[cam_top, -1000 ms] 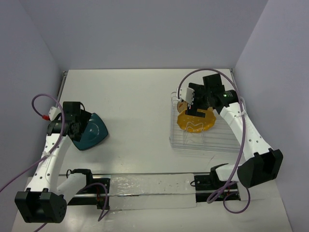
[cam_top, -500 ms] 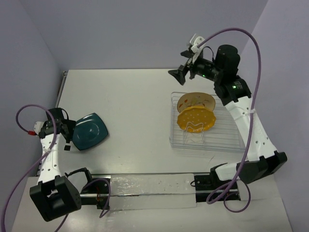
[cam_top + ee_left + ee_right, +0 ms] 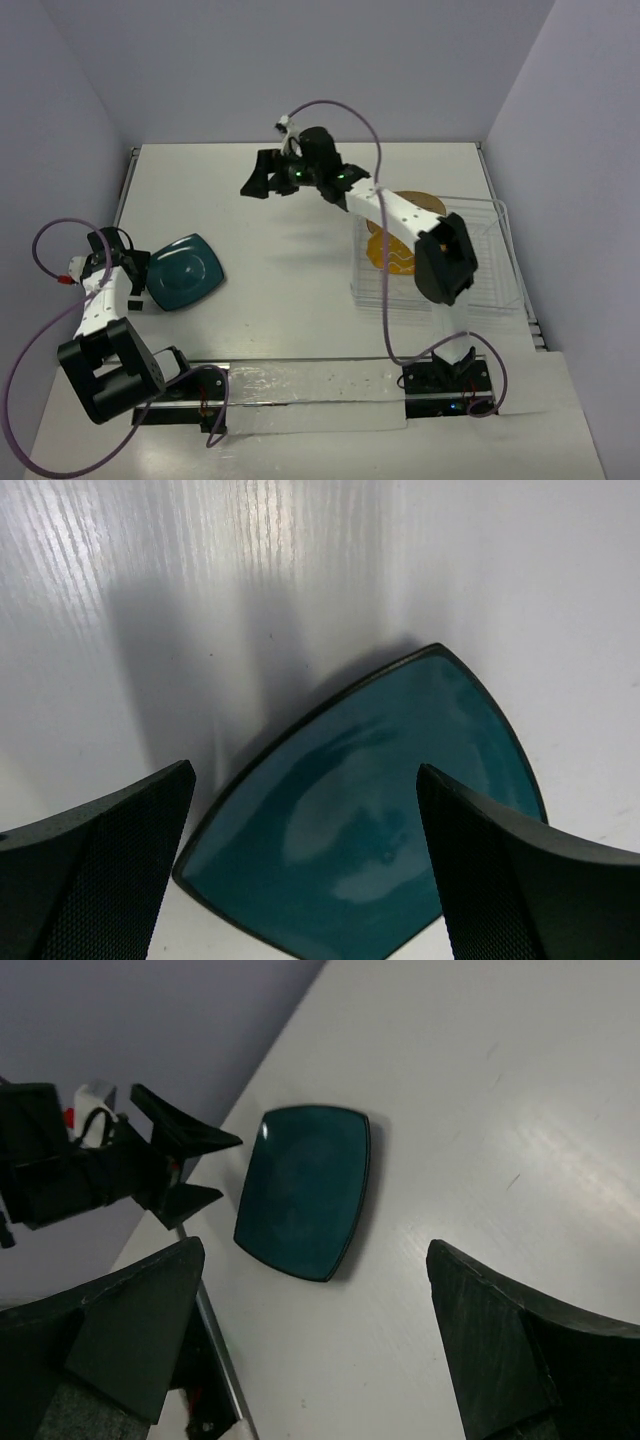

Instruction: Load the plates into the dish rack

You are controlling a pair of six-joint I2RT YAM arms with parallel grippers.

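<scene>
The dark teal plate (image 3: 183,272) lies flat on the table at the left; it also shows in the left wrist view (image 3: 380,820) and the right wrist view (image 3: 305,1190). My left gripper (image 3: 138,278) (image 3: 310,880) is open and empty, just off the plate's left edge. My right gripper (image 3: 252,180) (image 3: 315,1350) is open and empty, held high over the far middle of the table. The dish rack (image 3: 485,290) stands at the right. The yellow-orange plate (image 3: 382,252) and the cream plate (image 3: 425,203) stand in it, partly hidden by my right arm.
A metal rail (image 3: 300,385) runs along the near edge between the arm bases. Walls close in the table at the back and both sides. My right arm stretches from the rack toward the far middle. The left gripper (image 3: 170,1160) shows in the right wrist view.
My right arm has swung left from the rack to the far middle of the table, gripper empty. My left gripper has drawn back off the teal plate, which now lies flat.
</scene>
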